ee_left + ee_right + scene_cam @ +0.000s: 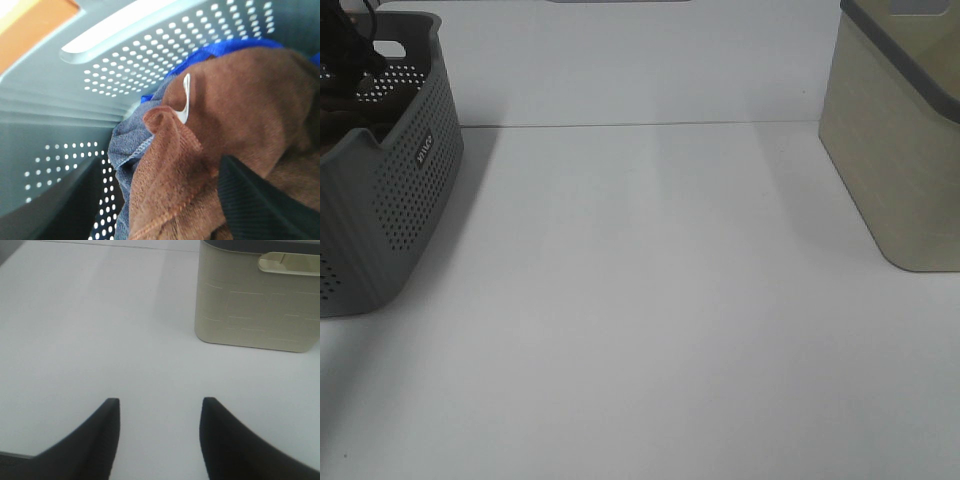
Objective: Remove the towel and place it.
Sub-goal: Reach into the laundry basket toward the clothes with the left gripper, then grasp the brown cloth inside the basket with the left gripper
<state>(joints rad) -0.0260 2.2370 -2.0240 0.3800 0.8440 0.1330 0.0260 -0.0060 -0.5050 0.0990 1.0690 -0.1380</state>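
The brown towel point(240, 110) lies bunched inside the grey perforated basket point(75, 125), its small white tag point(186, 100) showing near a folded corner. Blue cloth point(131, 145) sits under and behind it. One dark finger point(260, 200) of my left gripper presses against the towel's lower folds; the other finger shows at the lower left, and the jaws are part open. In the high view the left arm point(350, 50) reaches down into the basket point(415, 200) at the far left. My right gripper point(160, 407) hovers open over the bare white table with nothing between its fingers.
A beige bin point(895, 150) with a grey rim stands at the table's right side, also seen as the beige bin point(255, 300) ahead of the right gripper. White table point(650, 300) stretches between basket and bin.
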